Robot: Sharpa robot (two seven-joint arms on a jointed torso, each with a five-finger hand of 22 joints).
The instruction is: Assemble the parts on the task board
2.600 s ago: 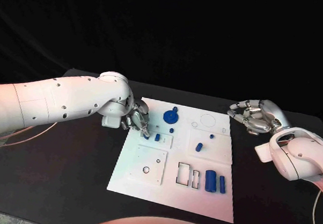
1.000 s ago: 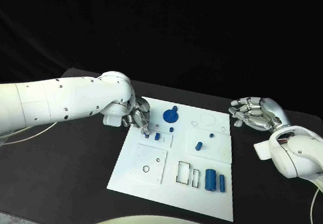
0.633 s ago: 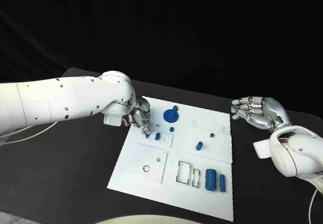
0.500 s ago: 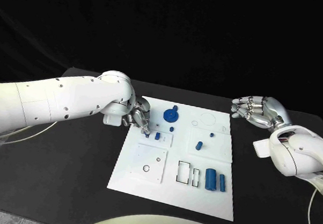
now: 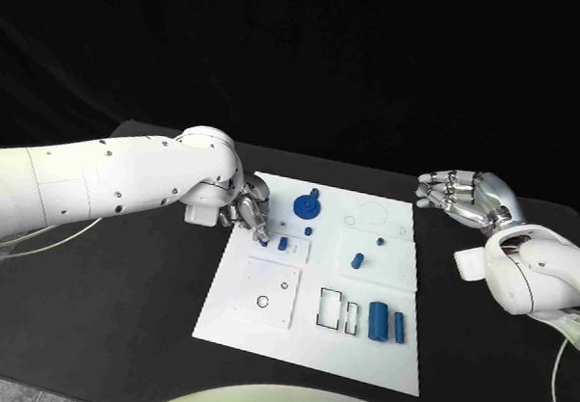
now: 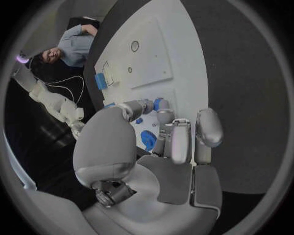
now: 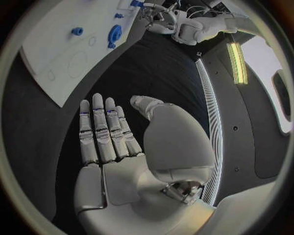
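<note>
The white task board (image 5: 274, 291) lies in the middle of the table. My left hand (image 5: 244, 211) hangs over its far left corner, fingers bent down, tips closed on a short blue peg (image 5: 282, 245) that stands on the board. In the left wrist view that peg (image 6: 158, 103) shows pinched between the thumb and one fingertip (image 6: 164, 116). A blue gear (image 5: 307, 207) sits behind the peg. My right hand (image 5: 466, 200) is raised off the board's far right corner, palm flat, fingers (image 7: 104, 127) straight and holding nothing.
More blue parts lie on the board: a tiny peg (image 5: 309, 232), another (image 5: 381, 242), an oblong piece (image 5: 358, 262) and two long bars (image 5: 387, 324) near the front right. Dark table surrounds the board, with a cable (image 5: 35, 242) at the left.
My right hand has uncurled from a loose fist to a flat palm. The left hand's fingertips are still on the short blue peg, which has stayed put.
</note>
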